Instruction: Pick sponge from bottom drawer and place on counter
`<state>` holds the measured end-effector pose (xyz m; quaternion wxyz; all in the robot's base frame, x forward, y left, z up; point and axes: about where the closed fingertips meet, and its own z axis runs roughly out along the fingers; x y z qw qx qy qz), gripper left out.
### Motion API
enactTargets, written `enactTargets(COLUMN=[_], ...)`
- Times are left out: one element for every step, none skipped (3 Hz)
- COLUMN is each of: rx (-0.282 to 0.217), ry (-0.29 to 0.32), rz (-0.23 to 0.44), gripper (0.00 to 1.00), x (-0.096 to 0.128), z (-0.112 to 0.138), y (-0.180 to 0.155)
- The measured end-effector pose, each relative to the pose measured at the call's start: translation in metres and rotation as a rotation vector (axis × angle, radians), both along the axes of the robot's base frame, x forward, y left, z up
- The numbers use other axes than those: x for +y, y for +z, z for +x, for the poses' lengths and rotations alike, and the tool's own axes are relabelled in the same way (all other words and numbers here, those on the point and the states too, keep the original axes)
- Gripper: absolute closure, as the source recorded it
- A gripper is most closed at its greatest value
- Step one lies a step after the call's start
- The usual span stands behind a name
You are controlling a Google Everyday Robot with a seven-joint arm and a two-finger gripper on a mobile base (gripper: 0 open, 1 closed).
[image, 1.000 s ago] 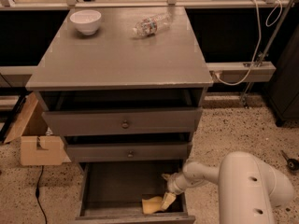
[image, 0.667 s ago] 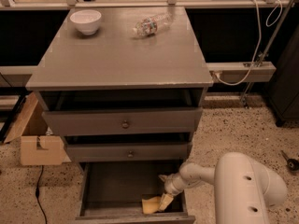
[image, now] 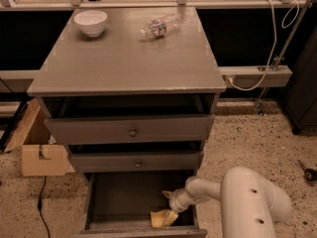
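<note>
The bottom drawer point(image: 124, 197) is pulled open at the foot of the grey cabinet. The yellow sponge point(image: 159, 218) lies curled in its front right corner. My gripper point(image: 171, 213) reaches down into the drawer from the right, on the end of the white arm point(image: 247, 197), and sits right at the sponge's right end, touching or very close to it. The counter point(image: 129, 53) is the cabinet's flat grey top, above the two knobbed drawers.
A white bowl point(image: 90, 22) and a plastic bottle point(image: 159, 26) lying on its side sit at the back of the counter. A tan cardboard box point(image: 42, 155) stands on the speckled floor left of the cabinet. A rail with cables runs behind.
The arm has shifted slightly left; the gripper stays down at the sponge. The sponge has not visibly moved.
</note>
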<state>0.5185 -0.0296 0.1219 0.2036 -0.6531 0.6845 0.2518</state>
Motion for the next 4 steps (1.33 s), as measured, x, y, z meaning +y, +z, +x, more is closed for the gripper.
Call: enactTargets(rx=[0.013, 0.013, 0.013, 0.013], ry=[0.010, 0.007, 0.007, 0.007], rz=[0.017, 0.021, 0.021, 0.021], gripper=[0.00, 0.18, 0.41, 0.64], x=[0.0087, 0.0091, 0.0091, 0.0091], z=[-0.0043, -0.0050, -0.0050, -0.0050], y=[-0.0102, -0.0162, -0.0162, -0.0103])
